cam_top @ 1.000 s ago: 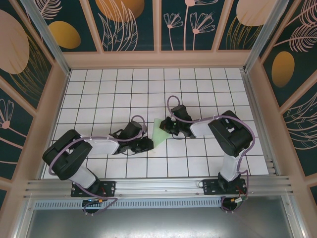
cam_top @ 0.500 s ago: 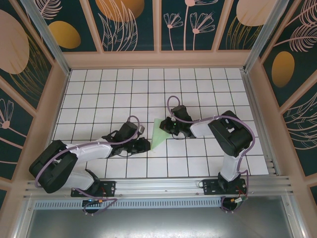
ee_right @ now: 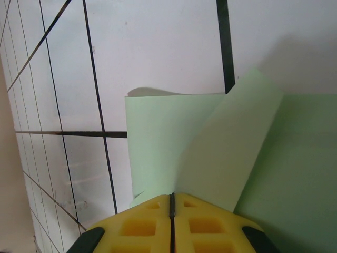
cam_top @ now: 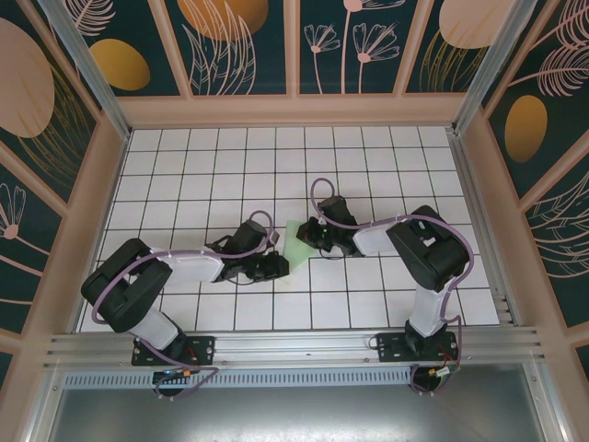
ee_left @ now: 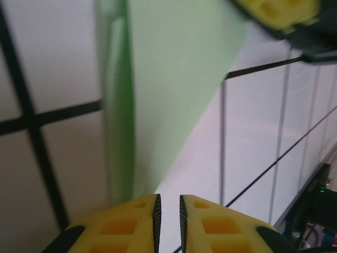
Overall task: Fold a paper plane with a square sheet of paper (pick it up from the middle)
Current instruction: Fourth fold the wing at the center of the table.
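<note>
The square sheet of paper [cam_top: 296,244], partly folded, lies mid-counter [cam_top: 368,166] between both arms. The right gripper [ee_right: 171,196] is clenched on its raised flap. The left gripper [ee_left: 168,198] is at its narrow end, released, jaws a thin slit apart.

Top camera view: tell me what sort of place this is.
Probably an enclosed robot test cell: a white grid-tiled table walled by dark floral panels, with the left arm and right arm bolted to an aluminium rail at its near edge.
</note>
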Controlling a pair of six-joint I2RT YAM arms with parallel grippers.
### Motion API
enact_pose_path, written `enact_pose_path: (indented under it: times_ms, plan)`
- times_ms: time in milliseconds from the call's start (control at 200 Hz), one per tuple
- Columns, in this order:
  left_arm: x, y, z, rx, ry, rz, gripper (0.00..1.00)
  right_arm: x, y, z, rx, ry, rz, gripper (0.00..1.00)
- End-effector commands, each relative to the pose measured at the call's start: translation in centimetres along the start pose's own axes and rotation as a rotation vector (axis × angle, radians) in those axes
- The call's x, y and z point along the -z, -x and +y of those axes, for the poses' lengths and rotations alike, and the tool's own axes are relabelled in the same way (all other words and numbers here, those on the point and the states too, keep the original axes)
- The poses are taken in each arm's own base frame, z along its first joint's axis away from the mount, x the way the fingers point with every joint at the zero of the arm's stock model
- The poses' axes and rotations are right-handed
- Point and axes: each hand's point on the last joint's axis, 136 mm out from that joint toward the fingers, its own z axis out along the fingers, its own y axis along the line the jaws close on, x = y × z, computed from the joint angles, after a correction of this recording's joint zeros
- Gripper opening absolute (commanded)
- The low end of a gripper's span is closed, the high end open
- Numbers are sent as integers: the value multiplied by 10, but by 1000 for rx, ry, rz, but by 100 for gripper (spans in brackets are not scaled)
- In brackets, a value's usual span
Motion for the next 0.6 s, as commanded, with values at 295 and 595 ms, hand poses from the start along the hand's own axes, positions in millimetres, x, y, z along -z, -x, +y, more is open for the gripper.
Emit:
enact_pose_path:
  times_ms: [295, 595]
  plan:
    - [11, -37, 57, 33, 166, 46, 20, -7, -31, -65, -57, -212, 62, 10]
    - [44, 6, 16, -10, 108, -172, 20, -4, -39, -62, -85, -197, 57, 10]
